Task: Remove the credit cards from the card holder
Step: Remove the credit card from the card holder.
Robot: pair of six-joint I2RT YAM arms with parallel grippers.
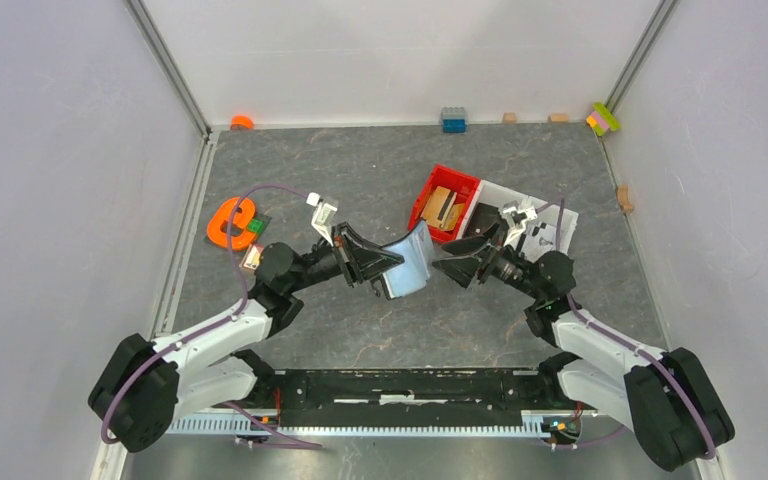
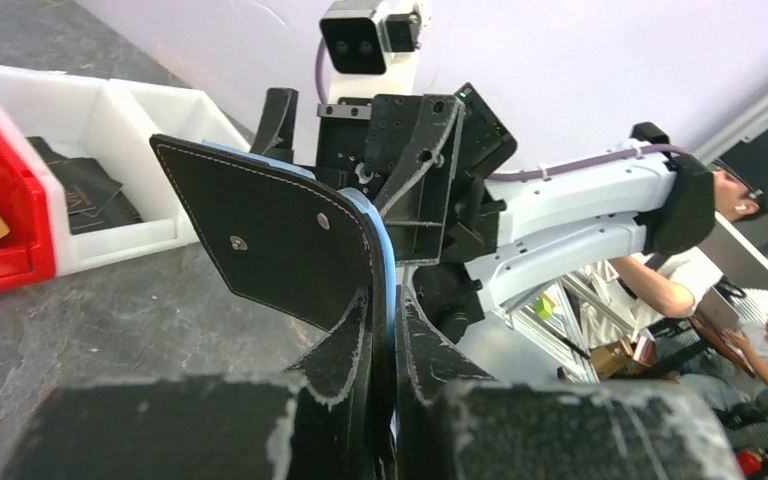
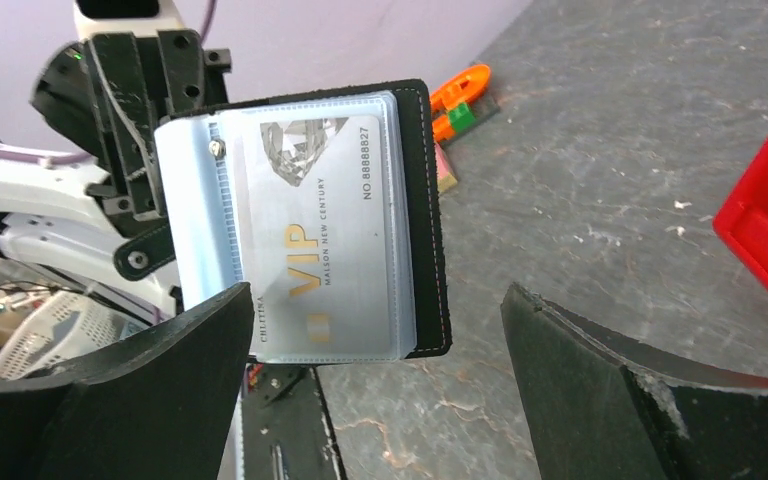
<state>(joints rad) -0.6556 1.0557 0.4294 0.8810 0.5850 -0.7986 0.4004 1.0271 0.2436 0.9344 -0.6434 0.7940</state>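
Note:
My left gripper (image 2: 392,315) is shut on the card holder (image 2: 270,245), a black wallet with a metal stud, and holds it above the table. In the top view the card holder (image 1: 407,265) hangs open between the two arms, its pale blue inside towards the right arm. The right wrist view shows a silver credit card (image 3: 325,240) marked VIP in the clear sleeve of the card holder (image 3: 425,200). My right gripper (image 3: 377,292) is open just in front of the card's lower edge, with nothing between its fingers. In the top view the right gripper (image 1: 452,268) nearly meets the left gripper (image 1: 385,265).
A red bin (image 1: 445,200) holding tan cards stands behind the grippers. A white bin (image 1: 540,215) beside it holds a dark flat item (image 2: 85,190). An orange object (image 1: 232,222) lies at the left. Small blocks (image 1: 453,119) line the back wall.

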